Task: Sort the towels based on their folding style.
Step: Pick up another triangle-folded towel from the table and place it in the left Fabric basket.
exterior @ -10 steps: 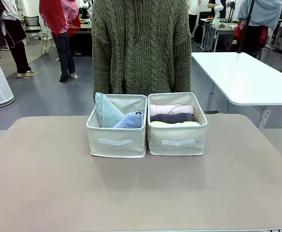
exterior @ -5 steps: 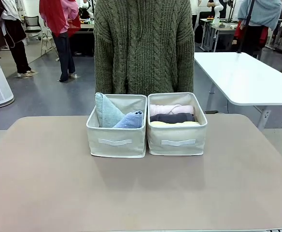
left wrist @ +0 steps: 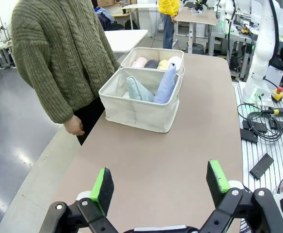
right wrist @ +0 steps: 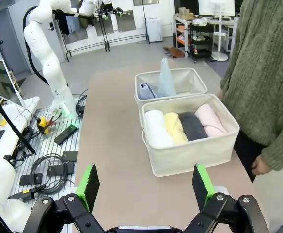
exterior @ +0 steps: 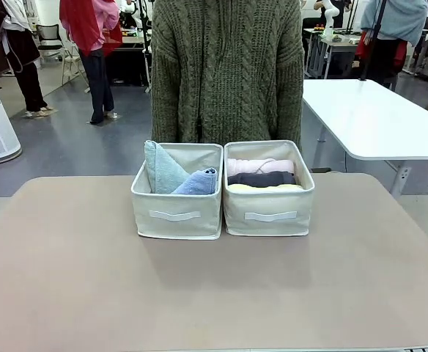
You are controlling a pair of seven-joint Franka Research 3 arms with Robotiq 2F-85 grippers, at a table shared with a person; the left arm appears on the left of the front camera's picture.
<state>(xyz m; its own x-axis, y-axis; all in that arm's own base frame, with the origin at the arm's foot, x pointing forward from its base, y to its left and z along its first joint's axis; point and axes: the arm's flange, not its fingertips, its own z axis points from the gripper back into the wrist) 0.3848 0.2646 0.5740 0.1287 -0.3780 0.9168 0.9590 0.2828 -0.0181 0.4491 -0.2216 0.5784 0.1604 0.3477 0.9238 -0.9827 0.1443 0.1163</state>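
Two cream bins sit side by side on the bench (exterior: 67,279). The left bin (exterior: 177,213) holds the grey-green cone towel (exterior: 161,169) and the pale blue cone towel (exterior: 198,182). The right bin (exterior: 269,211) holds the pink (exterior: 258,166), dark grey (exterior: 262,179), yellow (right wrist: 174,128) and white (right wrist: 156,128) rolled towels. The left gripper (left wrist: 160,187) and right gripper (right wrist: 145,188) hang over bare bench, jaws wide apart, holding nothing.

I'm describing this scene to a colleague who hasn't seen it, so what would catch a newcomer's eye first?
Two cream bins sit side by side mid-table: the left bin holds two cone-folded towels, pale blue and grey-green; the right bin holds four rolls, white, yellow, dark grey and pink. A person in a green knit sweater stands right behind them.
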